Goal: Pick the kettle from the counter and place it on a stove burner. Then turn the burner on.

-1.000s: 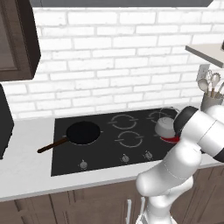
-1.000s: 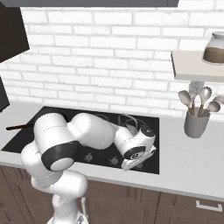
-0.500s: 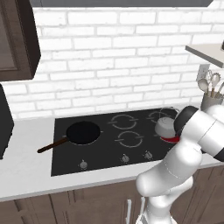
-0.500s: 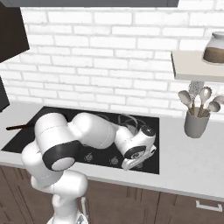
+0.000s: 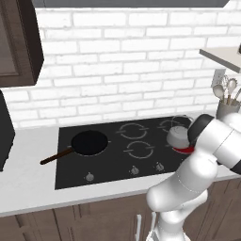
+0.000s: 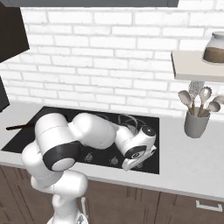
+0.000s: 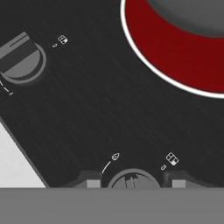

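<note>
The squat white-grey kettle (image 5: 178, 136) stands on the front right stove burner (image 5: 184, 149), which glows red. In the hand view the same red burner (image 7: 175, 52) curves around the kettle's grey base (image 7: 192, 13). My gripper (image 7: 132, 183) points down at the cooktop's front edge and is open. Its fingertips (image 7: 92, 183) sit either side of a round knob (image 7: 131, 178), with a small gap on each side. From the right, the gripper (image 6: 129, 164) hangs low over the knob row, beside the pale counter (image 6: 192, 166).
A black frying pan (image 5: 89, 142) with a brown handle sits on the left burner. More knobs (image 5: 134, 170) line the cooktop front; another knob (image 7: 22, 59) shows upper left. A utensil holder (image 6: 195, 122) stands right of the cooktop, under a shelf (image 6: 197, 70) with a jar (image 6: 214, 48).
</note>
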